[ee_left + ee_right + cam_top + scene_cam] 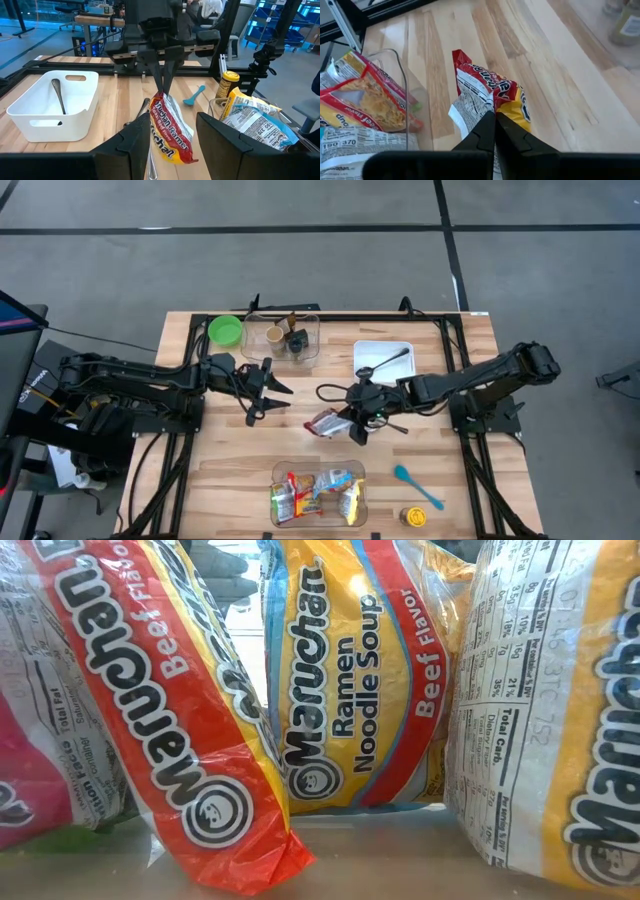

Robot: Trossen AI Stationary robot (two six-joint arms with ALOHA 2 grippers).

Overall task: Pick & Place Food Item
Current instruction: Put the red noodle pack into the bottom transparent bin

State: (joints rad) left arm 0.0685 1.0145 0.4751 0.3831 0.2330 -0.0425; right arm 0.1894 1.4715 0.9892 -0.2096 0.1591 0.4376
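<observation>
A red and yellow ramen packet [324,423] hangs at the table's middle with my right gripper [347,422] shut on it. The left wrist view shows the packet [170,125] dangling from the right gripper's fingers [162,82]. My left gripper [282,397] stands open a little to the packet's left, pointing at it, with nothing between its fingers [135,145]. A clear bin [357,502] at the near edge holds several more ramen packets [350,710]. My right gripper pinches the packet's crimped top edge [492,102] between its two fingers. The fingers come slanting down from the table's right side. The packet hangs tilted below them [175,145]; I cannot tell whether its lower end touches the table.
A white tray [398,348] with a spoon sits at the far right. A green bowl [225,330] and a clear container [310,352] with cups stand at the far edge. A teal spatula [415,485] and a yellow jar [412,517] lie near right.
</observation>
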